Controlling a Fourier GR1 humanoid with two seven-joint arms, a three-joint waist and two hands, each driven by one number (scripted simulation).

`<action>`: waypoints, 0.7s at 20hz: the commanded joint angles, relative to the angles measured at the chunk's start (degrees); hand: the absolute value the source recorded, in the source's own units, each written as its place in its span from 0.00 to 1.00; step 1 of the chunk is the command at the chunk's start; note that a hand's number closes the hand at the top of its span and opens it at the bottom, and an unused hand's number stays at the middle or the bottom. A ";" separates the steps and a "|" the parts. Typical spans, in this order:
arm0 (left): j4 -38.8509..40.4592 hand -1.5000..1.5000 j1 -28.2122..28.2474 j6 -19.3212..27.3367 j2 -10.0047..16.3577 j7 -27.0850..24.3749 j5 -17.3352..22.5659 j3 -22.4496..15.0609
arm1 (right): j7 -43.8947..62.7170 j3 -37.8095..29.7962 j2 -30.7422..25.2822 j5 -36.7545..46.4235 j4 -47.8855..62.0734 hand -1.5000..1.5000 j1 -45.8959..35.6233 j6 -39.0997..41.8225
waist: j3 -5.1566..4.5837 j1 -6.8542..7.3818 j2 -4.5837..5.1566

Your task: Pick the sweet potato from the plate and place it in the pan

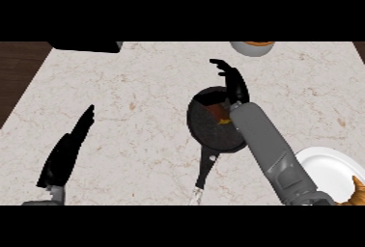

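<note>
Right hand: my right hand [236, 86] hovers over the far rim of the pan [210, 134]; fingers [222, 64] bent, curving to the left; it has hold of nothing
Right forearm: grey, coming up from the lower right and crossing the pan's right side; it hides part of the pan's inside
Sweet potato: there it is, the sweet potato [216, 111], reddish-brown, lying inside the pan at its far side; just beside my wrist and partly hidden by it; off the plate
Pan: black, on the marbled counter [128, 96]; its handle [205, 169] points back toward me
Plate: white plate [327, 166] at the lower right, just beside my forearm
Left hand: my left hand [68, 152] rests at the lower left; fingers straight, pointing up; open
Far edge: a bowl [251, 48] with something orange in it; a dark object [85, 46] at the far left; I cannot tell what it is
</note>
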 commanded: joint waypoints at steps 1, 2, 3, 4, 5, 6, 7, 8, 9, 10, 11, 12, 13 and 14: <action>1.41 0.50 -0.99 0.42 -0.48 0.37 0.06 0.57 | -4.76 -5.00 0.04 -5.14 1.43 0.00 -2.65 -7.36 | -0.03 -0.51 0.25; -0.44 0.50 2.37 1.23 -1.07 -1.51 -1.28 -0.92 | -5.90 -5.61 0.04 -7.18 1.23 0.00 -2.44 -8.82 | -0.03 -0.19 -0.09; -0.58 0.50 3.50 1.23 -0.58 -2.31 -0.99 -0.11 | -6.56 -5.90 0.04 -7.67 0.71 0.00 -1.52 -10.67 | -0.08 -1.26 -0.50; -0.46 0.50 2.28 0.42 0.20 -0.76 -0.68 0.35 | -6.96 -8.42 0.05 -7.91 1.56 0.00 -2.75 -11.29 | -0.06 -1.66 -0.30; -0.41 0.50 0.41 1.03 -0.43 0.91 0.16 1.40 | -7.48 -9.88 -0.54 -8.59 1.31 0.00 -2.37 -11.06 | -0.08 -2.56 -0.45; -1.83 0.50 1.60 0.69 0.26 0.71 0.68 2.04 | -9.52 -10.93 -0.52 -9.08 0.74 0.00 0.16 -13.97 | -0.07 -2.73 -0.61; -1.16 0.50 0.93 2.07 -1.59 1.72 -1.38 -0.16 | -8.66 -12.33 -2.74 -10.27 1.29 0.00 -2.34 -11.79 | -0.08 -2.92 -0.55; 1.17 0.50 0.09 0.38 0.49 -0.19 0.72 2.88 | -9.72 -13.05 -1.45 -10.67 2.20 0.00 -1.43 -13.90 | -0.12 -3.05 -0.54; -0.52 0.50 3.05 0.77 0.16 0.07 0.38 2.33 | -11.13 -13.85 -5.57 -11.45 1.61 0.00 1.00 -10.36 | -0.10 -3.33 -0.75; 2.38 0.50 -0.94 2.41 -1.21 0.38 -1.08 1.83 | -11.48 -14.93 -8.16 -12.72 0.59 0.00 1.24 -7.51 | -0.11 -4.21 -0.72; -1.07 0.50 2.90 -0.02 0.46 0.34 0.91 2.52 | -15.89 -16.15 -7.35 -14.17 -0.71 0.00 4.61 -7.71 | -0.09 -3.85 -0.94; 3.59 0.50 0.93 1.07 0.42 -2.35 -0.37 3.40 | -14.80 -16.01 -8.30 -14.23 -0.86 0.00 4.52 -6.65 | -0.14 -4.36 -0.98; -1.82 0.50 4.73 0.90 -0.05 -0.66 -0.16 2.27 | -15.12 -16.36 -11.12 -14.09 0.36 0.00 3.87 -5.11 | -0.11 -3.73 -1.01; -1.24 0.50 2.76 1.34 -0.30 0.67 -0.98 1.92 | -17.07 -16.77 -11.91 -15.21 -2.46 0.00 6.35 -3.02 | -0.12 -4.45 -1.18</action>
